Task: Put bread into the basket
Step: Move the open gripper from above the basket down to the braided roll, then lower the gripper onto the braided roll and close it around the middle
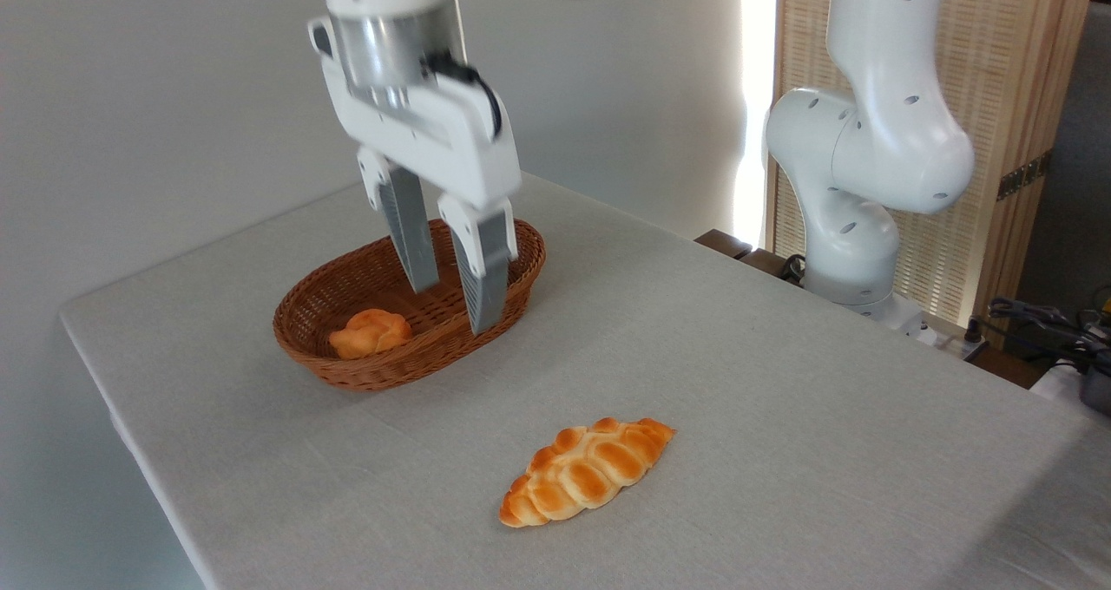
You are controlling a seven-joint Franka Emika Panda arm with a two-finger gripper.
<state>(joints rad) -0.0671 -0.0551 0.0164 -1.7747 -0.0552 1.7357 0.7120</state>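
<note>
Nothing done yet as I read it: the bread (588, 471) lies on the table (781, 382) well apart from the basket (347, 369), my gripper (456, 304) hangs spread and empty in front of the basket, small roll (371, 332) inside.

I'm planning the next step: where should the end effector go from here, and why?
Probably toward the long braided golden loaf, ending above it. The end effector hangs open and empty in front of the oval reddish-brown wicker basket, which holds only a small knotted orange roll; the loaf lies on the grey table, apart from the basket.
</note>
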